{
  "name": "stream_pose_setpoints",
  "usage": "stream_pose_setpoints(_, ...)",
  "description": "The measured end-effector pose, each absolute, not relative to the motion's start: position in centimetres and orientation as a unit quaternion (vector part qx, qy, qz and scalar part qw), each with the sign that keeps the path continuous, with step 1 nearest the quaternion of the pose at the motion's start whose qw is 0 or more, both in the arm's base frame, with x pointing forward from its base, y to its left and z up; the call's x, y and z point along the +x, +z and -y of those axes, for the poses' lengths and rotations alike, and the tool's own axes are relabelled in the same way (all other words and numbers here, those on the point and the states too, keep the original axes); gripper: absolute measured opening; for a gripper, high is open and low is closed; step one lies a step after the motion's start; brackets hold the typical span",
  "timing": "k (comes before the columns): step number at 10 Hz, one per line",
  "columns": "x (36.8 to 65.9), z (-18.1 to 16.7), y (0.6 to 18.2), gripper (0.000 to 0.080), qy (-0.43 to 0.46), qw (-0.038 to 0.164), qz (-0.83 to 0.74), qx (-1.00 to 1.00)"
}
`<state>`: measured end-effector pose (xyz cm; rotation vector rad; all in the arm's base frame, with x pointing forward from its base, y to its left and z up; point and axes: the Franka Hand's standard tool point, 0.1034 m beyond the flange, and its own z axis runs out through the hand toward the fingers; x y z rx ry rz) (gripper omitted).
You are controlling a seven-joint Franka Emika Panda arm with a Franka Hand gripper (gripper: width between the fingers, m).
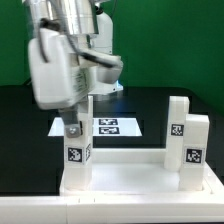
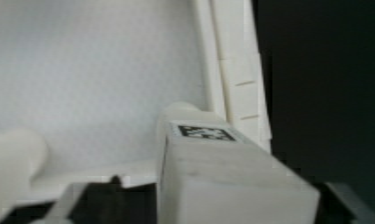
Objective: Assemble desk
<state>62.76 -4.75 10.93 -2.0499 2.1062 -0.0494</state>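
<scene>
Smooth matt white plastic tabletop (image 2: 95, 80)

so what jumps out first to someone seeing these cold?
The arm's bulky white wrist fills the upper part of the exterior view on its left, with the pincer down at a tagged leg standing on the white tabletop. Two more tagged legs stand upright at the exterior view's right. Behind them, the marker board lies flat on the black table.
</scene>
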Motion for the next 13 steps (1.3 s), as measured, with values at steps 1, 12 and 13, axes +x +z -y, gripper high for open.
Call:
stream_pose_setpoints(1, 62.52, 4.26, 10.71, 0.0614, -0.021, 0.087, -0.633, -0.769)
stream_pose_setpoints(12, 62.61, 4.4, 10.5, 0.0322, -0.026, 0.047, -0.37, -0.927)
stream_pose_setpoints(13, 62.66, 4.45, 10.54, 0.0284, -0.025, 0.049, -0.408, -0.911)
